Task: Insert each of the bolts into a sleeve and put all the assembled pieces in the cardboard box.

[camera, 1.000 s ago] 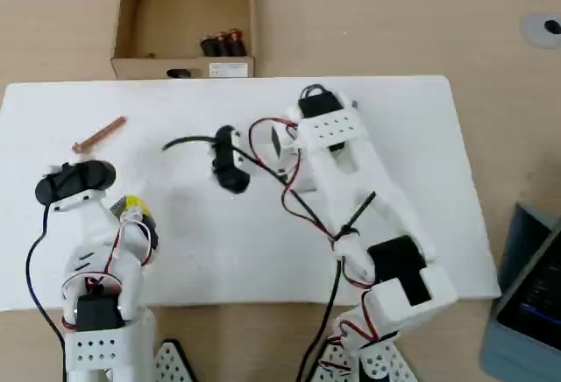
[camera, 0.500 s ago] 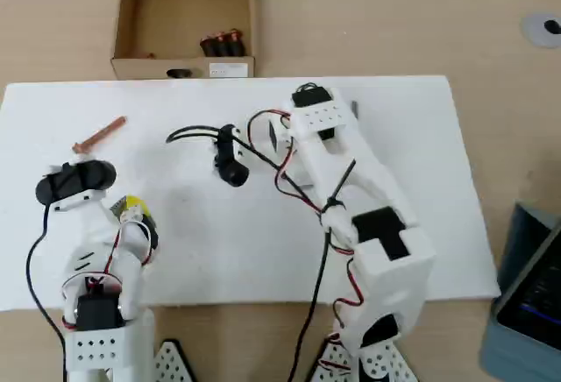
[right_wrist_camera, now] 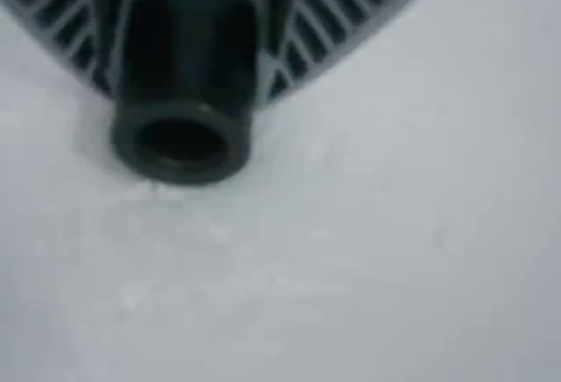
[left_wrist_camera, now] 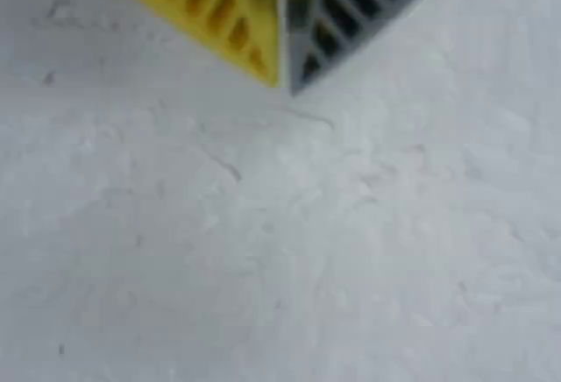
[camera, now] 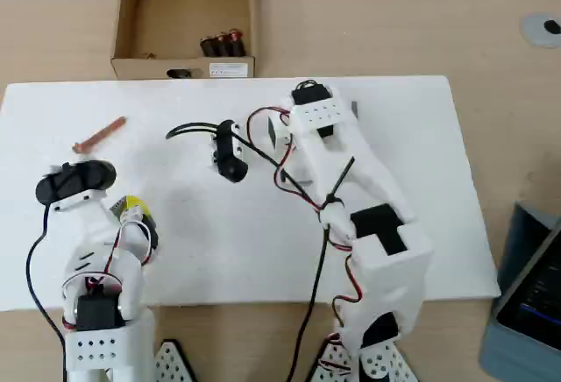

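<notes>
Centrally, black sleeve (right_wrist_camera: 181,137) clamped in right end effector (right_wrist_camera: 186,62), bolt (camera: 99,135) well apart

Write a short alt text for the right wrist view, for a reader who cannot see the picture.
The right gripper holds a black sleeve between its ribbed grey fingers, with the sleeve's open, hollow end turned toward the camera. Below them lies a plain white sheet.
</notes>
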You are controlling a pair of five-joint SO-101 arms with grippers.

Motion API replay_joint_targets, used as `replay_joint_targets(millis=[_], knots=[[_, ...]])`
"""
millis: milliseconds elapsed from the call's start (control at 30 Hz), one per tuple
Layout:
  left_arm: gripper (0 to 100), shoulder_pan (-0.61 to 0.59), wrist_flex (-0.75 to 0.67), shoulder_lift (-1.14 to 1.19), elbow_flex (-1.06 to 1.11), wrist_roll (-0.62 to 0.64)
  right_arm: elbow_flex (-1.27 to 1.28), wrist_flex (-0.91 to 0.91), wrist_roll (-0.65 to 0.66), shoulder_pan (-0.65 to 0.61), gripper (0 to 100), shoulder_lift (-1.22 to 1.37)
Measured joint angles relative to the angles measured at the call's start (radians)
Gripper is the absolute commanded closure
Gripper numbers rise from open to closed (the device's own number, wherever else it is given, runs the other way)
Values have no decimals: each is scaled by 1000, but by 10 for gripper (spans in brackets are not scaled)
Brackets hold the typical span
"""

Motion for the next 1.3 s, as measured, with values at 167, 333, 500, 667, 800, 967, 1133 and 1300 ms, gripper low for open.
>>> replay_joint_targets(millis=[167,333,500,667,800,967,1133,1300], knots=[[996,0,0,0,0,0,-26,38,-40,-2,988,-2],[996,0,0,0,0,0,-25,75,-103,-3,988,-58],[996,0,0,0,0,0,-25,130,-210,-11,988,-153],[996,0,0,0,0,0,-25,167,-354,-31,988,-256],[996,0,2,0,0,0,-25,195,-474,-31,988,-385],[997,0,9,0,0,0,-25,249,-614,-31,988,-582],[998,0,9,0,0,0,-25,328,-726,-17,988,-707],[998,-38,80,0,-23,-9,26,358,-801,80,988,-775]])
